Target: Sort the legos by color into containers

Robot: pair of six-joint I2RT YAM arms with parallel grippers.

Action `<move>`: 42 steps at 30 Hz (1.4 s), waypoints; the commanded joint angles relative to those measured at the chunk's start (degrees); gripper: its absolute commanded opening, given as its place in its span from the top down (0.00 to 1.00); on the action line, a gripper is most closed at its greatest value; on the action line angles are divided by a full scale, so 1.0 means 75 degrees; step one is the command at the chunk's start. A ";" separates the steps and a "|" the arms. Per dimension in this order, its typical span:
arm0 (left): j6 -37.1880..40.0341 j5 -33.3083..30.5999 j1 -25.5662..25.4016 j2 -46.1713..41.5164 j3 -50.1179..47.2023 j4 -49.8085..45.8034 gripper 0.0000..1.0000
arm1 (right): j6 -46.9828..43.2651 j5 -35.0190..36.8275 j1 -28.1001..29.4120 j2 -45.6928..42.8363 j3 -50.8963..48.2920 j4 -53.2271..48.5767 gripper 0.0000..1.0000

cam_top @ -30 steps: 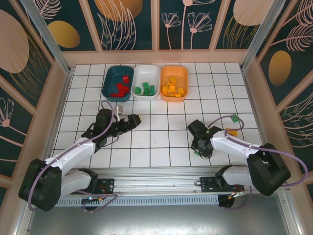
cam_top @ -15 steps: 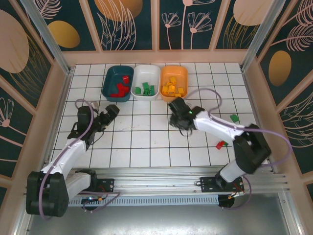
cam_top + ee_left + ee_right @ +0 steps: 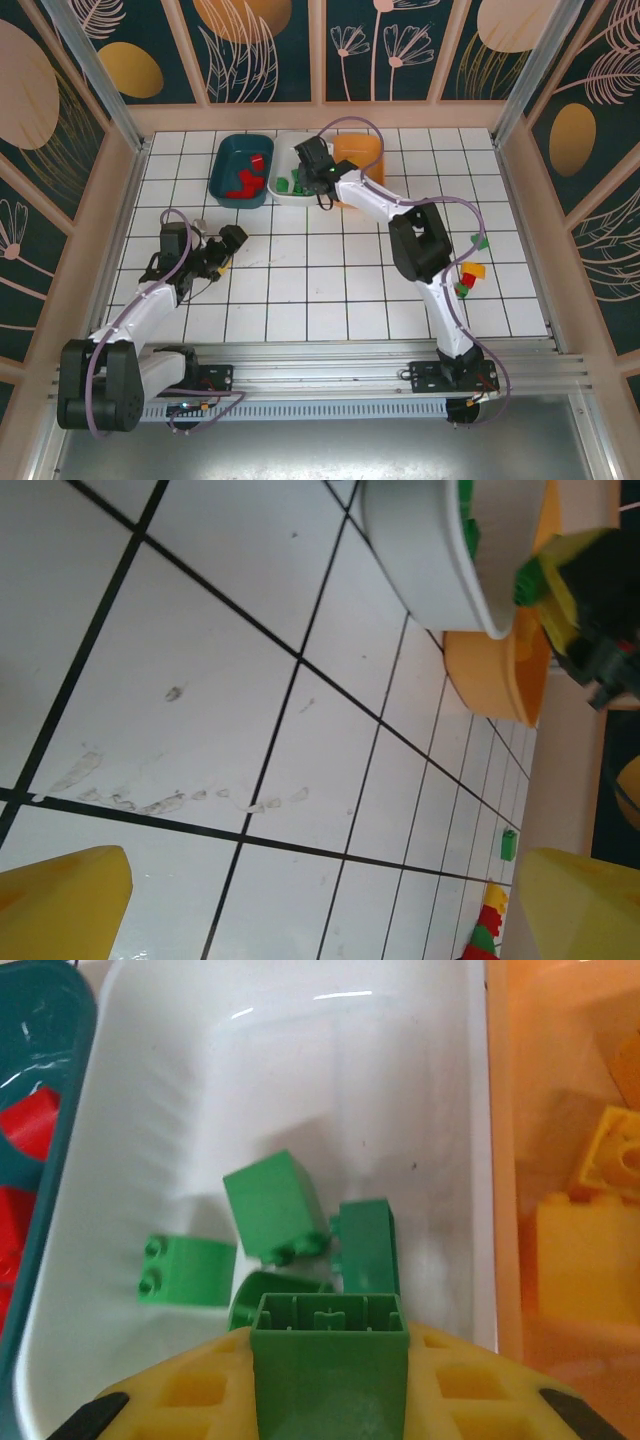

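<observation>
At 9 o'clock on the counter, left fingers spread to the widest, holding nothing, low above bare tile. At 11 o'clock, teal tub with red bricks inside. Just right of it, at 12 o'clock, white tub with a few green ones lying loose. Above its near end, right fingers closed narrow on one green brick, pinched across two flat side walls, hollow face showing.

Judged light, hard and stiff, with smooth glossy walls, therefore probably a little slippery; no fear of crushing. Best taken across two opposite flat sides, near the middle, not over the studs, to avoid twisting. Likely to bounce in the hard tub if let go from high.

Touching the white tub on its right, orange tub with yellow-orange bricks. Between 3 and 4 o'clock, well apart from the tubs, loose bricks: one green, one yellow-orange, one red touching one green, not yet sorted.

Counter of flat glossy white tiles with dark grid lines, some smudges near the left fingers; probably easy for a brick to slide on. Low wooden walls with painted leaf panels on three sides, close behind the tubs. Much free tile in the middle.
</observation>
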 commanded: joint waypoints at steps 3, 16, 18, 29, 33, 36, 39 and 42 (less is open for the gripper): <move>0.0286 0.0373 0.0020 -0.0268 0.0174 -0.0077 0.02 | -0.0334 -0.0271 -0.0182 0.0815 0.2077 -0.1047 0.48; -0.0045 0.0249 -0.0606 -0.0635 0.0060 0.1082 0.02 | 0.0295 0.2107 0.0068 -0.3488 -0.2170 -0.1701 0.34; -0.0168 0.0038 -0.1114 -0.0671 -0.0042 0.1472 0.01 | 0.0936 0.2380 -0.0198 -0.4861 -0.3868 -0.2045 0.30; 0.0047 -0.0097 -0.2380 -0.0074 0.0171 0.2279 0.02 | 0.1932 -0.0150 -0.4970 -0.9926 -0.9609 -0.2646 0.21; 0.0100 -0.0127 -0.2394 -0.0153 0.0129 0.2145 0.01 | 0.1695 -0.0948 -0.5684 -0.9607 -1.0274 -0.2203 0.25; 0.0060 -0.0131 -0.2394 -0.0246 0.0001 0.2099 0.01 | 0.1682 -0.1342 -0.5669 -0.9086 -1.0305 -0.2064 0.28; 0.0095 -0.0200 -0.2394 -0.0369 -0.0057 0.1949 0.01 | 0.1793 -0.1612 -0.5668 -0.8876 -1.0596 -0.1956 0.32; 0.0144 -0.0292 -0.2400 -0.0480 -0.0070 0.1839 0.01 | 0.1868 -0.1929 -0.5622 -0.8859 -1.0895 -0.1755 0.37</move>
